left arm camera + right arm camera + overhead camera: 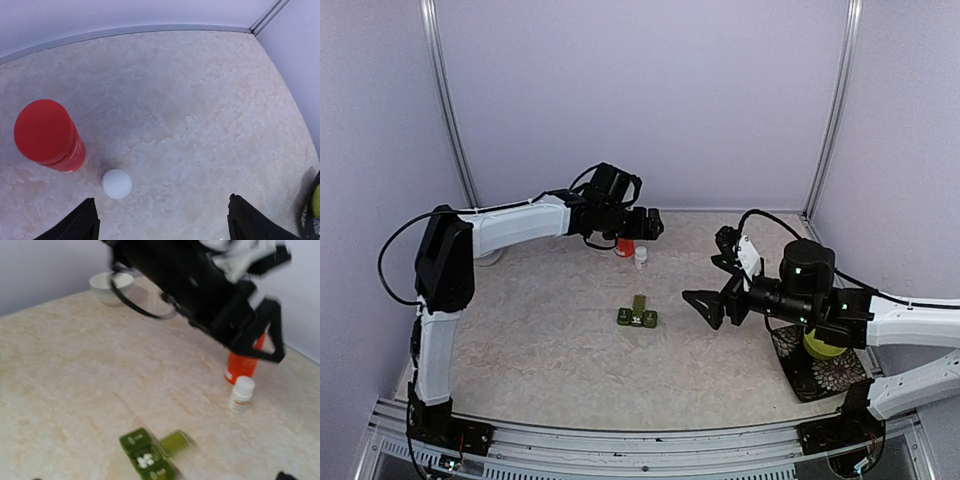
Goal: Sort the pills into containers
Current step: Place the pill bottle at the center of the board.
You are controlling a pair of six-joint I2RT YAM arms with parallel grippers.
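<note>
The containers are one dark green pill box (637, 316) (147, 460) lying mid-table, its middle lid flipped open. White pills (145, 460) lie in that middle compartment. Behind it stand a red-orange bottle (624, 246) (47, 134) (241, 366) and a small white capped bottle (641, 257) (116, 183) (241, 394). My left gripper (652, 224) (162, 222) hovers open above the two bottles, with nothing between its fingers. My right gripper (712, 282) stands open to the right of the pill box, holding nothing. In the right wrist view only a fingertip shows at the bottom edge.
A white bowl (111, 285) sits at the far left near the wall. A lime-green bowl (820, 345) rests on a dark floral mat (820, 375) under the right arm. Walls close the back and both sides.
</note>
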